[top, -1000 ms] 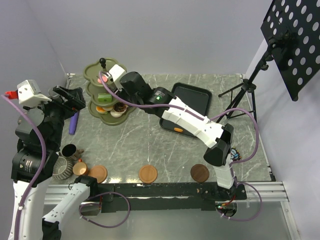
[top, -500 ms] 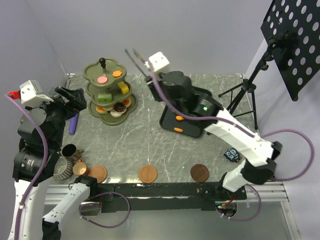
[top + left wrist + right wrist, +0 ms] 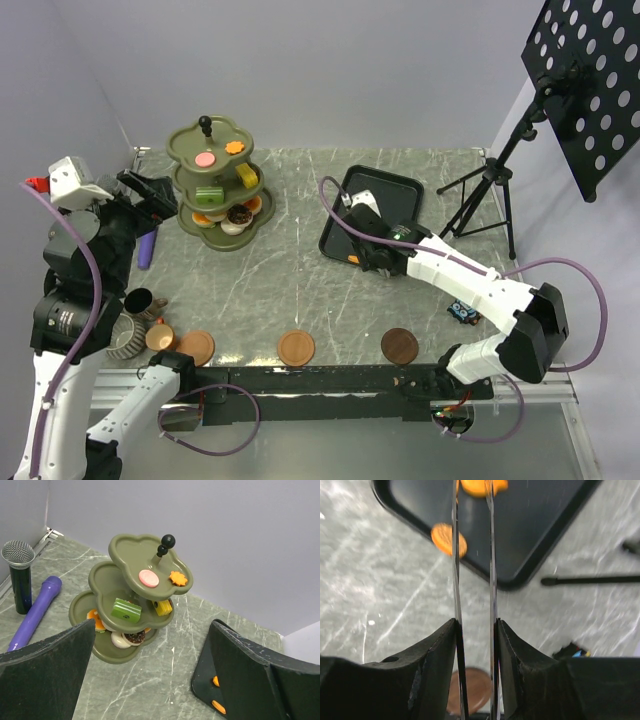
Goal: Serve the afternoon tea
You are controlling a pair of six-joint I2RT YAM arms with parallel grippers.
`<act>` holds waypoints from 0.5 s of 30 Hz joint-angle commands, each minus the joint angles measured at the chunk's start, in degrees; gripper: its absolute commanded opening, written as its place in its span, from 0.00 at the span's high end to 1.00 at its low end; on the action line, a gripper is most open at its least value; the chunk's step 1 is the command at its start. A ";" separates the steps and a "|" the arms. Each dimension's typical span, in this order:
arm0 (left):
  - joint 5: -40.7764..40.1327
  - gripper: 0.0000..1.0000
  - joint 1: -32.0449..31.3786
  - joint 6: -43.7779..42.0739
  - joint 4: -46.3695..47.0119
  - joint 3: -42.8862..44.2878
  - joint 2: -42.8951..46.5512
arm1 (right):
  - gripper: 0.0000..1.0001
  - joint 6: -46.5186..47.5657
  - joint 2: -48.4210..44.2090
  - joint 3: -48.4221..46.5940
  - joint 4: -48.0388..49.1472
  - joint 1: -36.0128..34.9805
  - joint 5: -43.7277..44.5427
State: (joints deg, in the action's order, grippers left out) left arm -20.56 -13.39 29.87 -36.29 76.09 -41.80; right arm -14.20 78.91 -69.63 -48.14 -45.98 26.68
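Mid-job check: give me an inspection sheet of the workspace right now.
Surface: grey marbled table, no spills seen.
Job's things: stand holds pastries; orange pastries on tray; three cups clustered near-left, none on the three saucers.
Clutter: two microphones, small blue item.
Grippers: left gripper open, empty; right gripper shut on tongs above tray.
Cables: purple cables loop off both arms.
Surroundings: tripod, perforated board, grey walls.

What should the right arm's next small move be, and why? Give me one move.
Probably lower the right gripper slightly so the metal tongs it holds line up with an orange pastry. In the right wrist view the blades pass over the pastries on the black tray, with a gap between them. Their tips are out of frame, so contact cannot be confirmed.
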 commanded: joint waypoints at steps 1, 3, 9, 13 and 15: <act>1.40 0.00 -0.24 1.16 1.93 -0.25 -0.56 | 0.56 -8.11 -2.36 -0.69 -4.50 -0.43 0.66; 1.40 0.00 -0.24 1.24 2.10 -0.42 -0.56 | 0.55 -10.23 -2.10 -1.12 -6.87 -0.43 0.83; 1.84 0.00 -0.23 1.33 2.46 -0.60 -0.83 | 0.53 -15.06 0.53 -1.74 -8.72 -0.78 -0.14; 1.04 0.00 -0.24 0.81 2.28 -0.33 -0.83 | 0.50 -14.90 2.91 -2.62 -8.21 -0.69 -0.31; 1.31 0.00 -0.24 0.81 2.28 -0.51 -0.74 | 0.50 -13.84 3.35 -2.62 -6.10 -0.69 -0.92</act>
State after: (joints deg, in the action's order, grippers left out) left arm -19.66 -13.39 30.76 -36.21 75.40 -42.52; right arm -27.18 81.19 -69.69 -55.75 -46.37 25.80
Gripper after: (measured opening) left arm 0.996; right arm 0.497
